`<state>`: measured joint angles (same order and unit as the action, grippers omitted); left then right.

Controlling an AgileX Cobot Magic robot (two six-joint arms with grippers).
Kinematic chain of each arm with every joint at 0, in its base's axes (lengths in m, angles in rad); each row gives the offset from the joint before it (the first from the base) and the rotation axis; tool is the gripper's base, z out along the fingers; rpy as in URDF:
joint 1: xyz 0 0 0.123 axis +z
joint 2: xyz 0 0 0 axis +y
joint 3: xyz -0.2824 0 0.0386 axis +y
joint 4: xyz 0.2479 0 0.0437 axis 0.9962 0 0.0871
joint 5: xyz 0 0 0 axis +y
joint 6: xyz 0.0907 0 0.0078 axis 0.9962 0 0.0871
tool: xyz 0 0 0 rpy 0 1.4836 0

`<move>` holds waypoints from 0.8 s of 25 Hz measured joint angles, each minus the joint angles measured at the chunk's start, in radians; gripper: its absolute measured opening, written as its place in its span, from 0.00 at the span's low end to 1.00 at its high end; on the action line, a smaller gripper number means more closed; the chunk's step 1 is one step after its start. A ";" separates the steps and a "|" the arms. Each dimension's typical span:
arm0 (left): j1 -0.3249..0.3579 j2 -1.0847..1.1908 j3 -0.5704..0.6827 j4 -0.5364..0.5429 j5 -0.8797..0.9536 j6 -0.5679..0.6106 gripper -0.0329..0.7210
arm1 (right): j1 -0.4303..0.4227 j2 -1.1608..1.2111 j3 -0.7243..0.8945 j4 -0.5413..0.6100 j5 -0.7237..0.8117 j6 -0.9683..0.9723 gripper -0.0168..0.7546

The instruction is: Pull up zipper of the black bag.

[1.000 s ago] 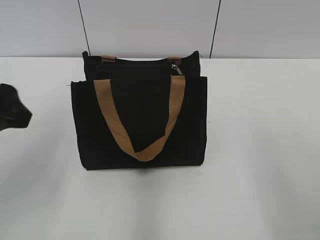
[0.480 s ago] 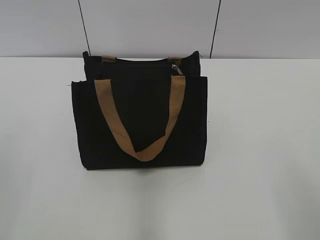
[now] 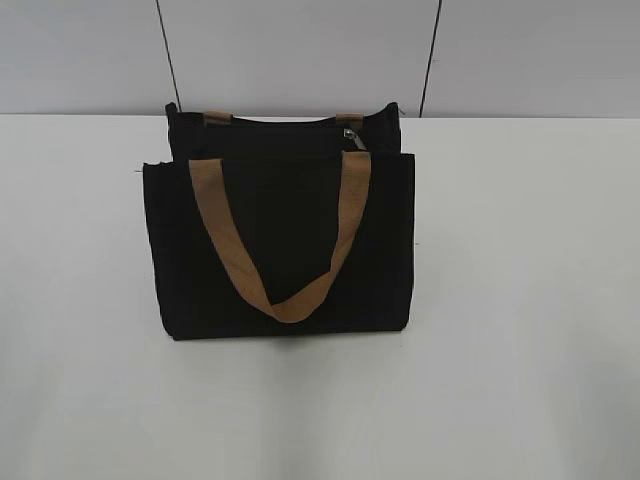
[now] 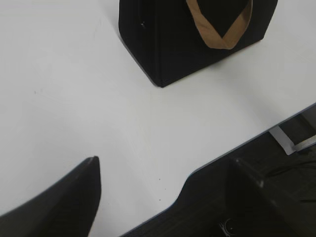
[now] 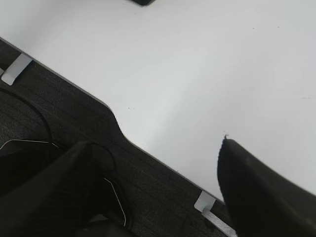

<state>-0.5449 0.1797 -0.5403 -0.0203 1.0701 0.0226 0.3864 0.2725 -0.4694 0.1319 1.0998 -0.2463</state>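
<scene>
The black bag (image 3: 280,250) stands upright mid-table in the exterior view, with one tan handle hanging down its front. The zipper's silver pull (image 3: 350,134) sits near the right end of the bag's top edge. Neither gripper shows in the exterior view. In the left wrist view my left gripper (image 4: 165,167) is open and empty over the table's near edge, with the bag (image 4: 168,44) well ahead of it. My right gripper (image 5: 154,144) is open and empty over the table's edge; only a dark corner of the bag (image 5: 143,1) shows at the top.
The white table (image 3: 520,300) runs back to a pale panelled wall (image 3: 300,50). Its dark front edge has a notch (image 4: 197,170) and metal brackets (image 4: 292,142) (image 5: 16,68). Dark cabling lies below the edge (image 5: 29,143).
One second ago a black gripper showed at the left edge of the exterior view; it has drawn back out of sight. The bag has not moved.
</scene>
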 joint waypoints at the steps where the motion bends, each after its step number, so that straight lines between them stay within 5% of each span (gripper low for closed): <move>1: 0.000 0.000 0.000 0.000 0.000 0.000 0.82 | 0.000 0.000 0.000 0.001 -0.001 -0.001 0.79; 8: 0.030 0.000 0.000 -0.001 -0.002 0.000 0.82 | -0.010 0.000 0.000 0.023 -0.003 -0.003 0.79; 20: 0.478 -0.163 0.000 -0.001 -0.003 0.001 0.75 | -0.404 -0.069 0.001 0.026 -0.004 -0.004 0.79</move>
<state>-0.0667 0.0166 -0.5403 -0.0215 1.0666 0.0236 -0.0173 0.2031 -0.4685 0.1582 1.0960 -0.2502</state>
